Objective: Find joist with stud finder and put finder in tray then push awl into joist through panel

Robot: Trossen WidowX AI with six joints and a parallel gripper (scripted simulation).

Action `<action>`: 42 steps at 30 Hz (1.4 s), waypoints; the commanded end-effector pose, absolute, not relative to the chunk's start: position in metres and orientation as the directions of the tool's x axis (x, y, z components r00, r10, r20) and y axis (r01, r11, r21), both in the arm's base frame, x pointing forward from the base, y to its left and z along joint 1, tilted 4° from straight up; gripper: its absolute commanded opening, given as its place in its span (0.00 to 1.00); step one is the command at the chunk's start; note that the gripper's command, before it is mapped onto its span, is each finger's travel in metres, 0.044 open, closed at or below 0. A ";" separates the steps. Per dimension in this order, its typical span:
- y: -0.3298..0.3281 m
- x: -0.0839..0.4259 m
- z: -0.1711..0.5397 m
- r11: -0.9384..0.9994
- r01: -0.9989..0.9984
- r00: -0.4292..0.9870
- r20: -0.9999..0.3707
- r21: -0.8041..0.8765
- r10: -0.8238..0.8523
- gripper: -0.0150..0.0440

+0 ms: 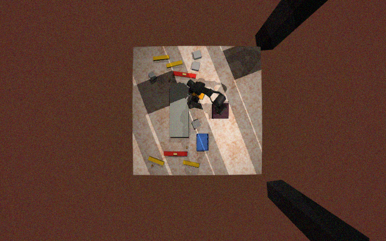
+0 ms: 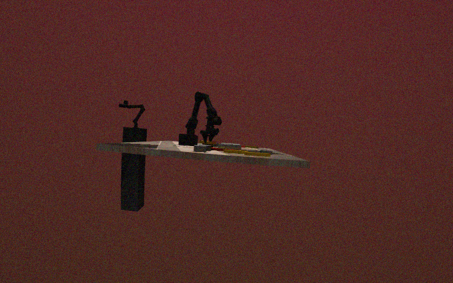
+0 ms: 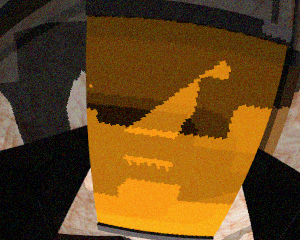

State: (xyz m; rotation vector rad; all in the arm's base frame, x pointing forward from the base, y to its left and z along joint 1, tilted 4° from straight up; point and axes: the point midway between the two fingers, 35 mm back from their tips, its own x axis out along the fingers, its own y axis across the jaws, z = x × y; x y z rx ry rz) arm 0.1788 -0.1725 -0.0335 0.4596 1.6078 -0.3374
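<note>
The stud finder (image 1: 201,95) (image 2: 208,142) (image 3: 155,150) is an orange block with dark edges. My gripper (image 2: 207,140) (image 3: 172,143) is shut on it, one black finger at each side, low over the table. A narrow orange-brown strip, seemingly the awl's handle (image 3: 279,127), shows just right of the stud finder in the wrist view; the rest of it is hidden. The floor panel (image 1: 176,122) is a long grey-green slab left of the gripper in the top view, its upper part in shadow. The tray (image 1: 202,142) is blue and stands right of the panel's lower end.
A red level (image 1: 184,75) lies above the panel and another red level (image 1: 175,153) below it. Several yellow bars and grey blocks lie around; one grey block (image 1: 196,123) is between panel and tray. The arm's base (image 1: 223,114) (image 2: 187,139) is right of the gripper in the top view.
</note>
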 end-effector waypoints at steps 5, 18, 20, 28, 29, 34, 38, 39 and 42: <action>-0.172 0.178 -0.031 0.871 0.489 -0.056 -0.994 0.056 0.095 0.48; -0.174 0.178 -0.006 0.871 0.489 -0.055 -0.994 0.056 0.095 0.25; -0.174 0.178 -0.003 0.871 0.489 -0.055 -0.994 0.056 0.095 0.25; -0.181 0.175 0.000 0.871 0.489 -0.056 -0.994 0.055 0.094 0.25; -0.184 0.174 0.000 0.871 0.489 -0.056 -0.994 0.055 0.094 0.25; -0.204 0.162 -0.001 0.871 0.489 -0.057 -0.994 0.053 0.092 0.25; -0.210 0.158 -0.002 0.871 0.489 -0.057 -0.994 0.052 0.092 0.25; -0.210 0.158 -0.002 0.871 0.489 -0.058 -0.994 0.051 0.091 0.25; -0.210 0.158 -0.002 0.871 0.489 -0.065 -0.994 0.041 0.083 0.25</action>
